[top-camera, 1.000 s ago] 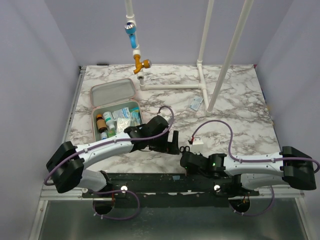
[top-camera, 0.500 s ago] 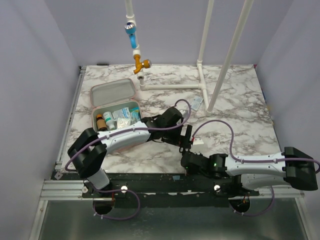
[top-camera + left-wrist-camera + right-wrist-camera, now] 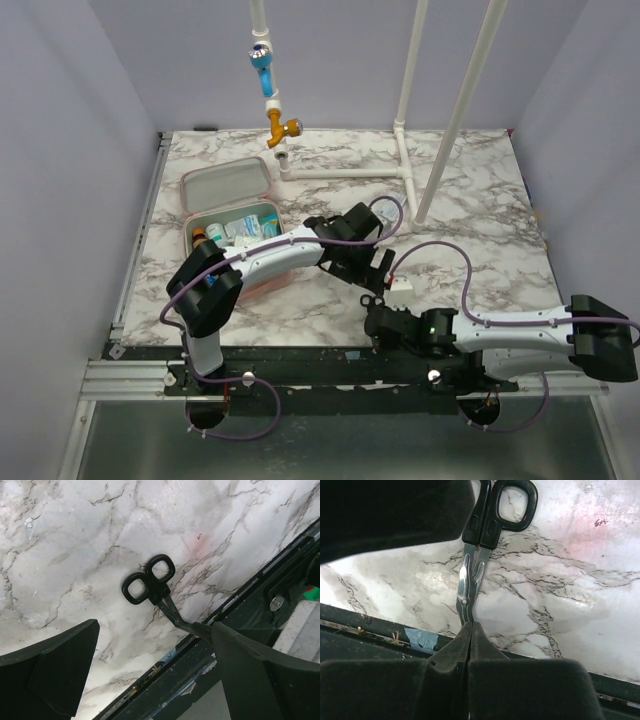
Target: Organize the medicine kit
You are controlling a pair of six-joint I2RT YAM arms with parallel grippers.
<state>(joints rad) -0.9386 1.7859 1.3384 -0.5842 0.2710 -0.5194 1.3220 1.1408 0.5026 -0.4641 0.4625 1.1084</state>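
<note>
The black-handled metal scissors (image 3: 150,580) lie on the white marble table (image 3: 480,230), close to its near edge. Their two ring handles point far and their blades point near. The right gripper (image 3: 470,628) is pinched tight on the blade tips. The left gripper (image 3: 155,625) hangs just above the scissors. Its fingers are spread wide, the scissors show between them, and it has nothing in it. The pink zip-up medicine kit (image 3: 228,188) sits open with small bottles (image 3: 203,240) inside. It is well to the left of the scissors and a bit farther back. That is the left gripper's side, so I think it should take the handles and carry the scissors left to the kit.
</note>
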